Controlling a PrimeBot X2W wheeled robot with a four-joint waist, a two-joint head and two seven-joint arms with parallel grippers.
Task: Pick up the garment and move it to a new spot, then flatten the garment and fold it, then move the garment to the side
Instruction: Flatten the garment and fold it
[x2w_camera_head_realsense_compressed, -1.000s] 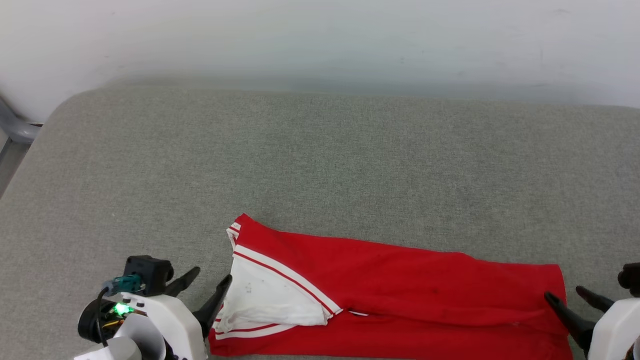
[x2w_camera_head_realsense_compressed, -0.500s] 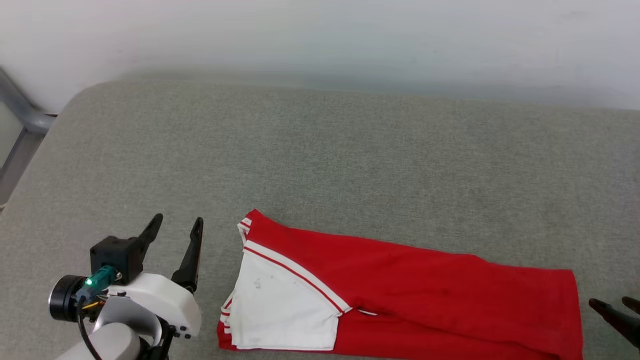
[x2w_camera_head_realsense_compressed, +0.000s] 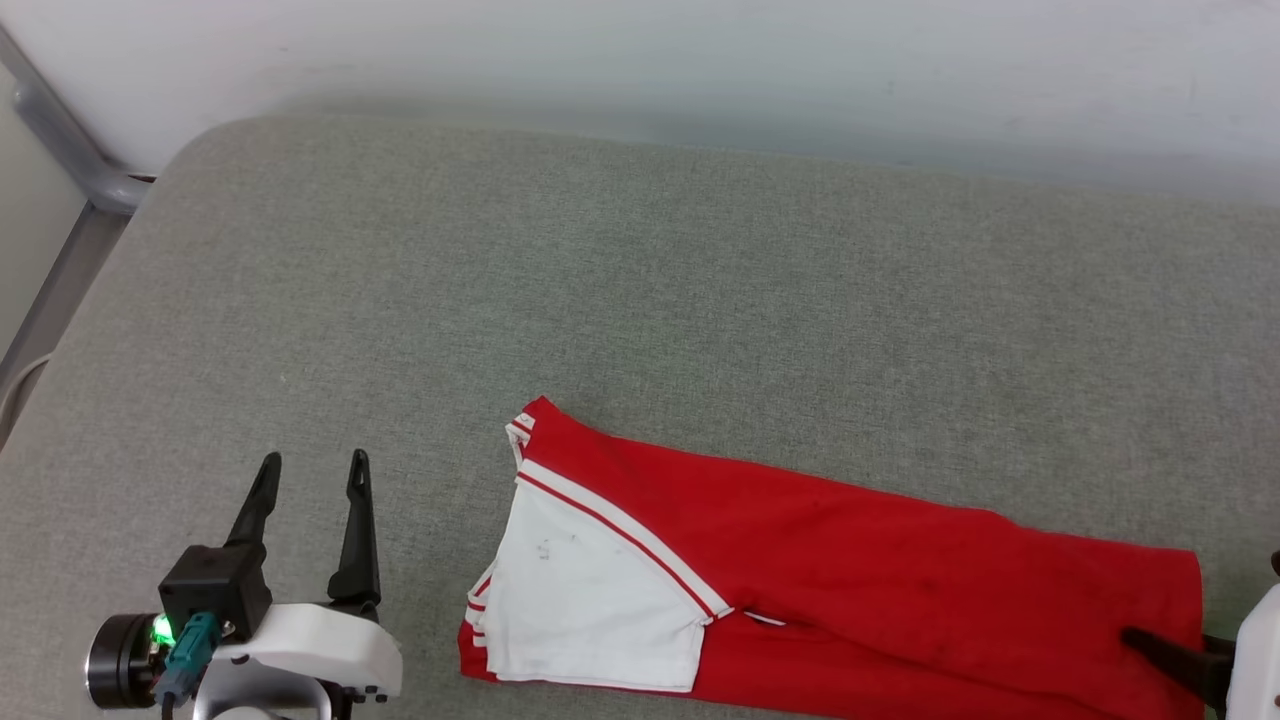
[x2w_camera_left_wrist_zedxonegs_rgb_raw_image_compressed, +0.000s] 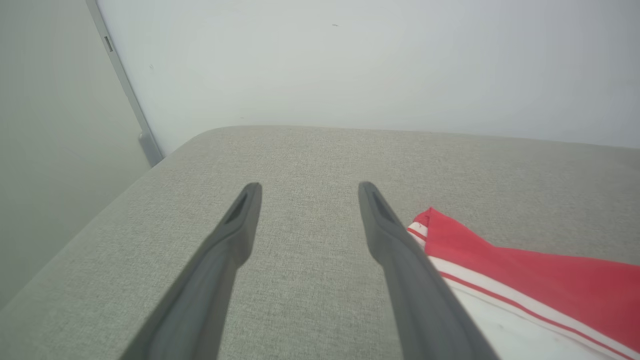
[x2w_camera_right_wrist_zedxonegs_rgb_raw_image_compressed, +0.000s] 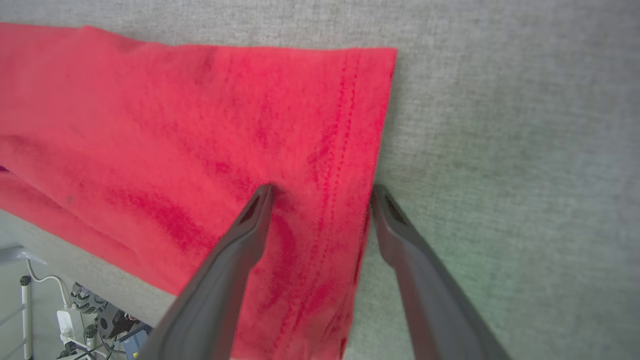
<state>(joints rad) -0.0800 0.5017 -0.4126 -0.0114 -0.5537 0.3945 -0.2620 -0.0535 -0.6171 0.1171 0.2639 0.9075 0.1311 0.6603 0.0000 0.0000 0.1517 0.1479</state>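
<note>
The garment (x2w_camera_head_realsense_compressed: 850, 560) lies folded into a long red strip near the front of the grey table (x2w_camera_head_realsense_compressed: 640, 300), a white sleeve (x2w_camera_head_realsense_compressed: 590, 590) flat on its left end. My left gripper (x2w_camera_head_realsense_compressed: 314, 462) stands open to the left of the sleeve, apart from the cloth, fingers pointing away from me. In the left wrist view the left gripper (x2w_camera_left_wrist_zedxonegs_rgb_raw_image_compressed: 308, 187) is empty, with the garment (x2w_camera_left_wrist_zedxonegs_rgb_raw_image_compressed: 525, 265) to its right. My right gripper (x2w_camera_right_wrist_zedxonegs_rgb_raw_image_compressed: 322, 190) is open astride the hem of the garment (x2w_camera_right_wrist_zedxonegs_rgb_raw_image_compressed: 175, 140), one finger over the red cloth, the other over the table. One finger (x2w_camera_head_realsense_compressed: 1165, 652) shows at the strip's right end.
A white wall runs along the table's far edge. A grey metal post (x2w_camera_head_realsense_compressed: 60, 150) stands past the table's rounded left corner. Below the table's front edge, the right wrist view shows gear and cables (x2w_camera_right_wrist_zedxonegs_rgb_raw_image_compressed: 90, 320) on the floor.
The head camera has shifted. My left gripper has left the sleeve's edge and moved left, turning its fingers to point away. The rumpled sleeve now lies flat.
</note>
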